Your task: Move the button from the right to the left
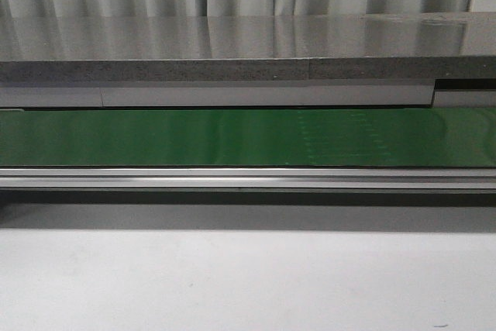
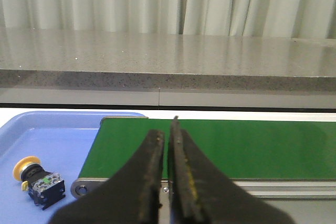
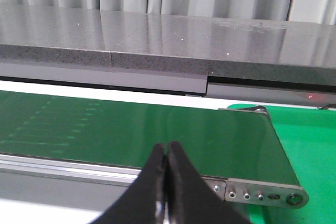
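Left wrist: button (image 2: 39, 181) beside pincer (image 2: 168, 140)

The right gripper (image 3: 166, 153) sits pressed closed over the green conveyor belt (image 3: 131, 135); a bright green tray (image 3: 310, 145) lies at 3 o'clock.

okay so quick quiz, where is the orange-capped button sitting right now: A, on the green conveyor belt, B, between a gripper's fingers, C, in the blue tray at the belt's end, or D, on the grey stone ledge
C: the left wrist view shows the button lying on its side in the blue tray, beside the end of the green belt and clear of the left gripper.
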